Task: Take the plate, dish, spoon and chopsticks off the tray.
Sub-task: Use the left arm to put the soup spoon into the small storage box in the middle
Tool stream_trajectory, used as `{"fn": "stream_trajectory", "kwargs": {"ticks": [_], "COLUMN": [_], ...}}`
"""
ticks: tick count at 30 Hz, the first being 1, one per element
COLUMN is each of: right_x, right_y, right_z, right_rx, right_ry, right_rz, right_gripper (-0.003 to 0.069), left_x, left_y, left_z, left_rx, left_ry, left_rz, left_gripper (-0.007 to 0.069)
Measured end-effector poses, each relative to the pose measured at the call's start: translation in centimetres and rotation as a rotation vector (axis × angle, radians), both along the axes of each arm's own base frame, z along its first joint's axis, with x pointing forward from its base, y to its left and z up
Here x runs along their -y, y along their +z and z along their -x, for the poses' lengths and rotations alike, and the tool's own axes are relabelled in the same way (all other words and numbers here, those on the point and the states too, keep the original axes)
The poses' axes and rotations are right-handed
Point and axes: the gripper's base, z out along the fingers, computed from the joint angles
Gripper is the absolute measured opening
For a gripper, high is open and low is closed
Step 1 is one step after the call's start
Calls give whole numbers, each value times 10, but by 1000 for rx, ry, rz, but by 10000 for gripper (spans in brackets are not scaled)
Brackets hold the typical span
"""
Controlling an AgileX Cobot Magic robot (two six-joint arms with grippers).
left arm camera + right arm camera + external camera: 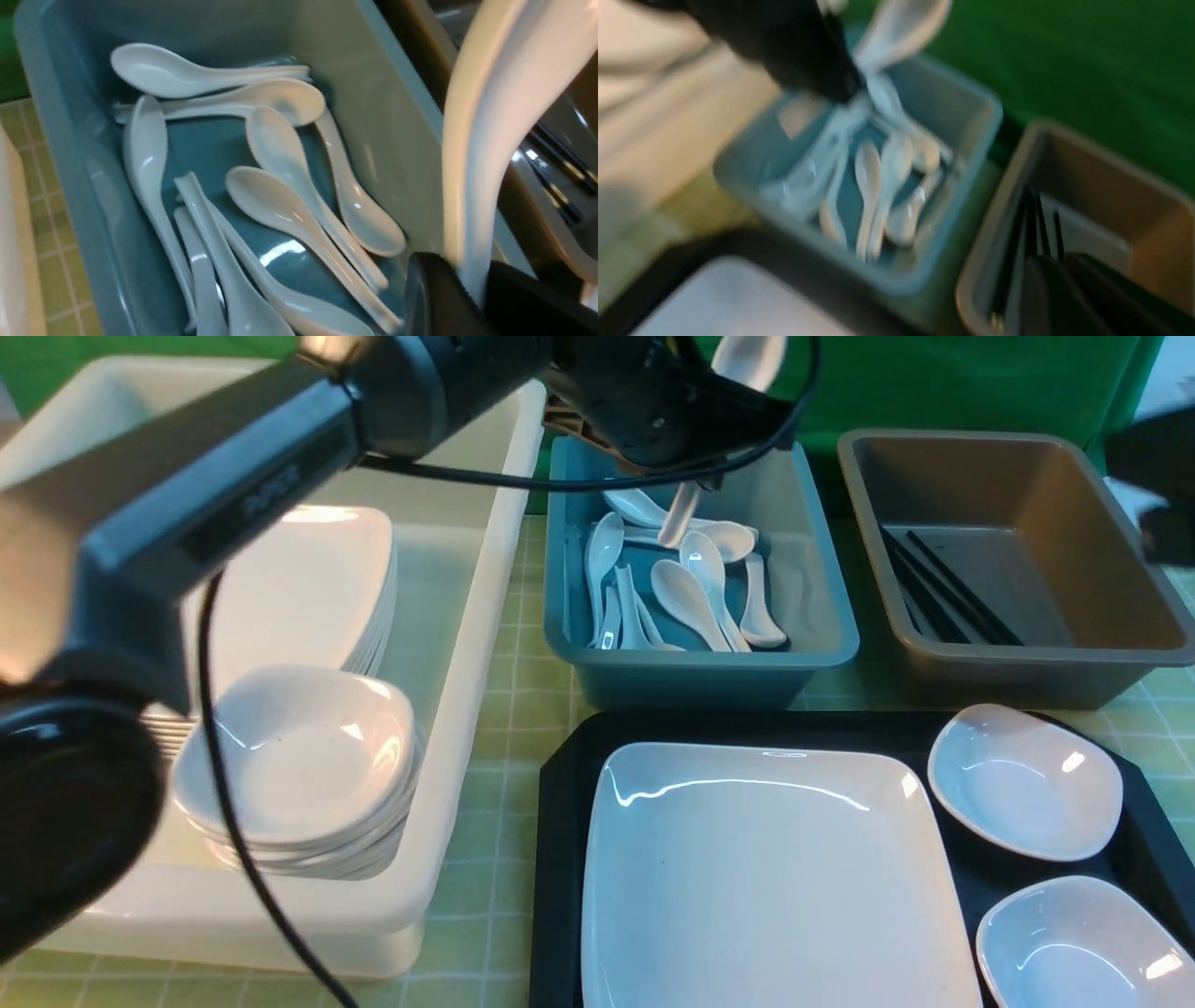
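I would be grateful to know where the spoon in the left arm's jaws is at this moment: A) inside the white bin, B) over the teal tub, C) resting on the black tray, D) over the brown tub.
B: the left jaws clamp the spoon by its handle above the teal tub, where other spoons lie.

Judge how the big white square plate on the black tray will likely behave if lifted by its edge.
Probably slippery: the plate is glossy, with bright glare streaks. Likely stiff yet breakable, since it looks like glazed ceramic. Its shallow rim sits low on the tray, so getting under an edge may be hard.
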Motion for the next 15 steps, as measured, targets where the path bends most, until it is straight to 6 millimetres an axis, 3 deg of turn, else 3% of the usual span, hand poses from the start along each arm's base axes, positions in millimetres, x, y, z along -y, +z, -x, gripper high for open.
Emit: {"fn": "stream_trajectory", "kwargs": {"ticks": [6,11,15], "right_x": [-10,-12,-8], "right_y": [-22,-38,-50], "right_z": [-26,-25,-12], "right_rx": [-79,-238,-409], "right_ry": [6,9,38], "right_rz": [-6,3,99], "right_gripper": [-3,-5,-5], "left_x": [2,5,1], "left_y": [-32,-57,-52], "left_z": [-27,-34,-27], "left_rx": [24,-18,-80], "left_ry": [-8,-14,-6], "left_rz": [-22,-54,-80], "left_gripper": [106,359,475]}}
